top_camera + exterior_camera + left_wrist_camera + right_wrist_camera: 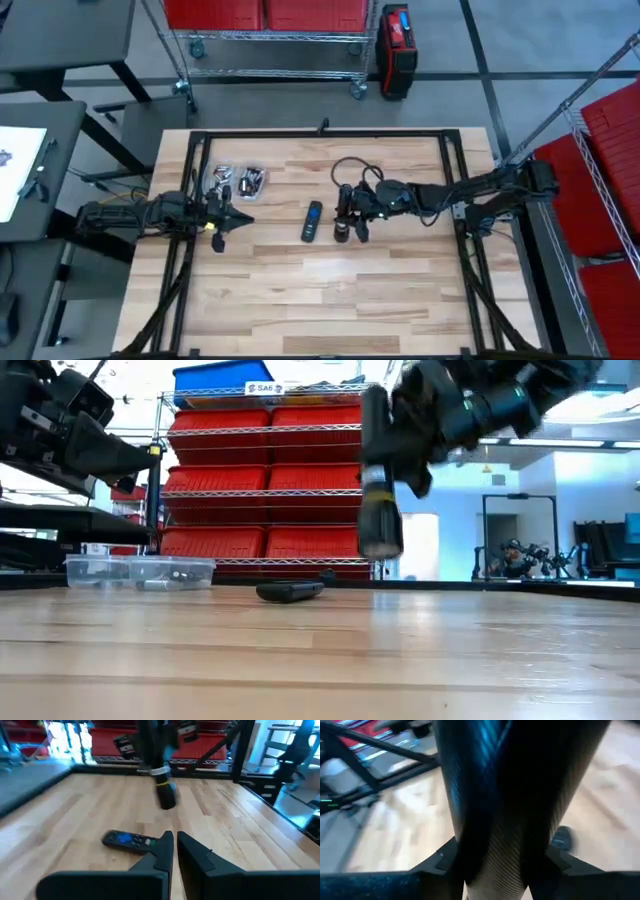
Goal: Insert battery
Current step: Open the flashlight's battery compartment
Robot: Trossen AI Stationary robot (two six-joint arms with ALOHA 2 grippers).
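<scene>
The right gripper (347, 213) is clamped on a dark flashlight (379, 510), which hangs upright above the bench (330, 290), clear of the wood in the low view. In the right wrist view the flashlight's ribbed barrel (505, 820) fills the space between the fingers. From above, this gripper sits just right of the bench's centre, at about 3 o'clock from a black remote (312, 221).

The remote lies flat near the middle of the bench, its length running roughly from 12 to 6 o'clock in the high view; the left wrist view shows blue buttons on its face (131, 840).

The left gripper (226, 220) hovers at about 9 o'clock from the remote, well apart from it, fingers nearly together with only a narrow slit between them and nothing held. Just beyond it, at about 12 o'clock, two clear plastic tubs (237, 183) sit side by side, holding small metallic pieces that could be batteries, though I cannot tell for sure.
</scene>
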